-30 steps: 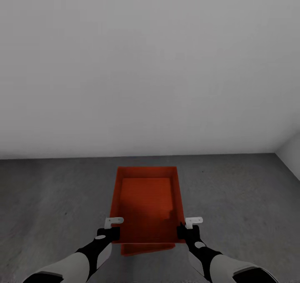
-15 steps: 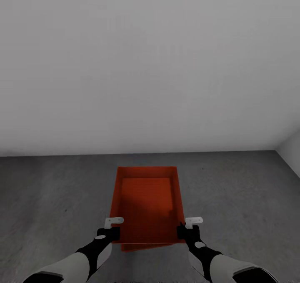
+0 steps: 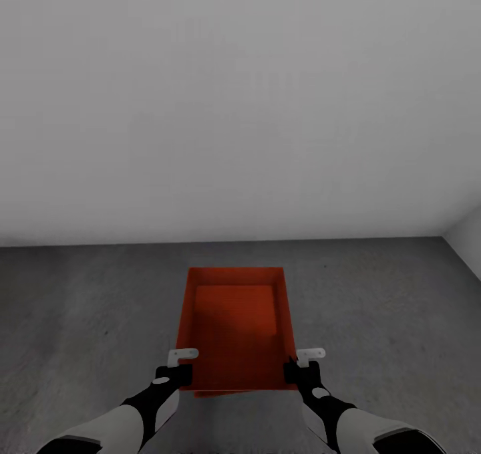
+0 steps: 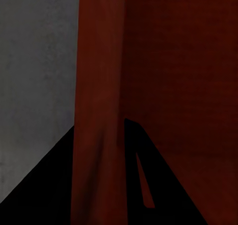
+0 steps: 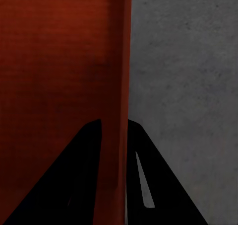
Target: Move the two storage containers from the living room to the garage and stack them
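- Here, in the head view, 1 orange-red storage container (image 3: pixel 235 330) sits in front of the robot over the dark grey floor (image 3: pixel 80 307), its long side running away from the camera toward the plain white wall (image 3: pixel 240 106). A thin strip of orange-red shows just under its near edge; whether that belongs to a 2nd container cannot be told.
- The left pincer (image 3: pixel 179 367) meets the container's left wall near the near corner, and the right pincer (image 3: pixel 298 368) meets the right wall near the opposite near corner. Both black-and-white forearms reach in from the lower edge, roughly mirrored.
- A 2nd white wall (image 3: pixel 467 237) cuts in at the far right, forming a corner of the garage.
- In the left wrist view, the left pincer (image 4: pixel 106 185) has its 2 dark fingers (image 4: pixel 44 195) on either side of the thin orange-red wall (image 4: pixel 99 86), clamped on it, with grey floor on the outer side and the container's inside on the other.
- In the right wrist view, the right pincer (image 5: pixel 114 175) likewise straddles the container's thin wall (image 5: pixel 121 61), its dark fingers (image 5: pixel 69 185) pressed against both faces, clamped on it; speckled grey floor lies beyond the outer face.
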`<state>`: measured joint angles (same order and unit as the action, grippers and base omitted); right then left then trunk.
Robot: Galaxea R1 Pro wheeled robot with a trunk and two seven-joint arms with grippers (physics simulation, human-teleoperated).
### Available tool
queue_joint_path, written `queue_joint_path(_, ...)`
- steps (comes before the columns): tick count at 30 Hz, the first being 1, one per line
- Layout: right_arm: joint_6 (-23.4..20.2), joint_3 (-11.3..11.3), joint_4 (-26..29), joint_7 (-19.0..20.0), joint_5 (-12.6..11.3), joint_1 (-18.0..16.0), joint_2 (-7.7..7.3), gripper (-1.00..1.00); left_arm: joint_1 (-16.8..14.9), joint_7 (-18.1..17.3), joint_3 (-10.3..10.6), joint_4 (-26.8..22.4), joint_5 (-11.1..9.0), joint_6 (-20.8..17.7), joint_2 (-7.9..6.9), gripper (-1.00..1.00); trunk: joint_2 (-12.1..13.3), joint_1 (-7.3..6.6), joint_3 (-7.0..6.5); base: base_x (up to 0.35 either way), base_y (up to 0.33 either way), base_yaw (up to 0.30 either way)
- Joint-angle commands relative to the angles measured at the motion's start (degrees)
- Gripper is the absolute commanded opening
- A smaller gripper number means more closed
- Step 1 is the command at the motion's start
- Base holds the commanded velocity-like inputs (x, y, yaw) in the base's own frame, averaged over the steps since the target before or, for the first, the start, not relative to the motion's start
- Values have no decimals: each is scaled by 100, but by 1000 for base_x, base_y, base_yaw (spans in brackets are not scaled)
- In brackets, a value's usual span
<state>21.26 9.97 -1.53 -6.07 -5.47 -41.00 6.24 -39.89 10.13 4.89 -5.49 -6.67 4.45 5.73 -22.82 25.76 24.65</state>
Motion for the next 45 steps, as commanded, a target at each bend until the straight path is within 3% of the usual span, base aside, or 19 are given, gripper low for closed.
queue_joint_path(1, 54, -66, -32, -44, -253, -5, 0, -100, -10, 59, -348, -13, 17, 30, -2, -100, -10, 2, 17, 0, 0, 0)
queue_joint_path(36, 56, -66, -32, -44, -253, -5, 0, -100, -10, 59, -348, -13, 17, 30, -2, -100, -10, 2, 341, 0, 0, 0)
queue_joint_path(45, 62, -66, -32, -51, -253, -5, -3, -100, -10, 59, -348, -13, 17, 30, 6, -100, -10, 2, 359, 0, 0, 0)
